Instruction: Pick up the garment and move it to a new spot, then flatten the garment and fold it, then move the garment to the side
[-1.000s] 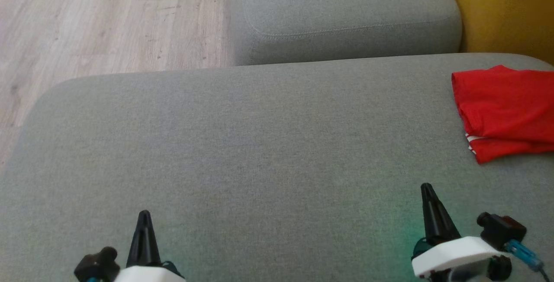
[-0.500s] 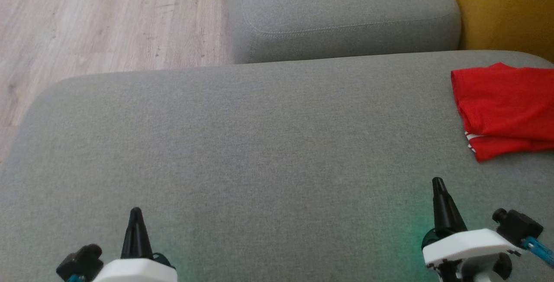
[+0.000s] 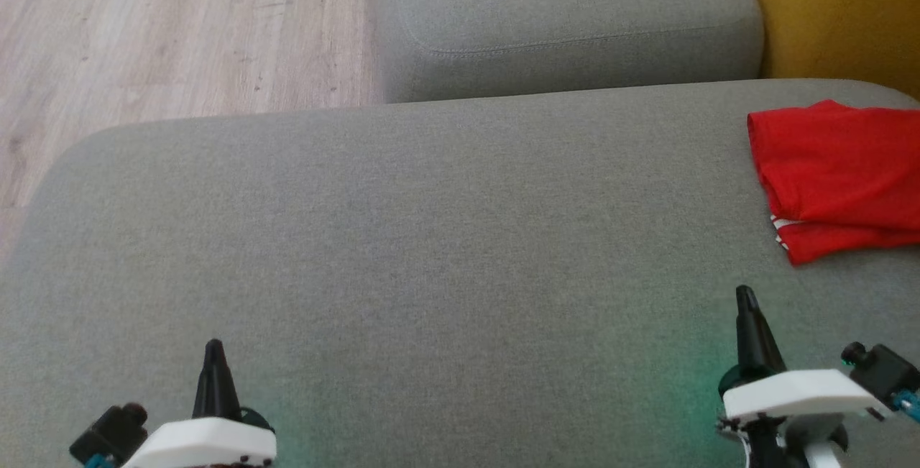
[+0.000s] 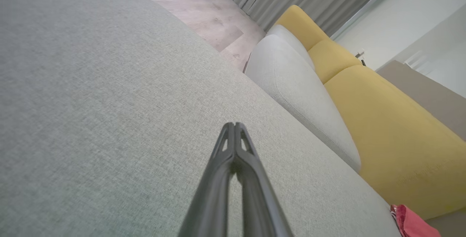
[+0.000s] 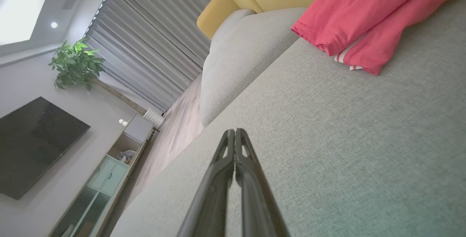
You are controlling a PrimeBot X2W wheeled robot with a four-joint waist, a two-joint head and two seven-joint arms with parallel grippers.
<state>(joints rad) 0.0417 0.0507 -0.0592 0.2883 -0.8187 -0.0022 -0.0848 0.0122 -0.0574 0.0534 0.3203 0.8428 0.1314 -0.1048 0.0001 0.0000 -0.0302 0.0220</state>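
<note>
A folded red garment (image 3: 837, 173) with a small white-striped edge lies at the far right of the grey sofa cushion (image 3: 431, 238), partly cut off by the head view's edge. It also appears as the red garment (image 5: 367, 15) at the top right of the right wrist view and as a red corner (image 4: 413, 222) in the left wrist view. My left gripper (image 3: 213, 353) sits low at the lower left, shut and empty, above bare cushion. My right gripper (image 3: 746, 299) is shut and empty at the lower right, a short way in front of the garment and apart from it.
A second grey cushion (image 3: 568, 22) lies beyond the main one. A yellow sofa back (image 3: 841, 15) rises at the far right. Wooden floor (image 3: 144, 37) lies past the cushion's left and far edges. A TV (image 5: 32, 146), a cabinet and a plant stand across the room.
Both grippers have drawn outward and slightly up in the head view. The garment has stayed where it lies, with only a slight shift of the whole picture.
</note>
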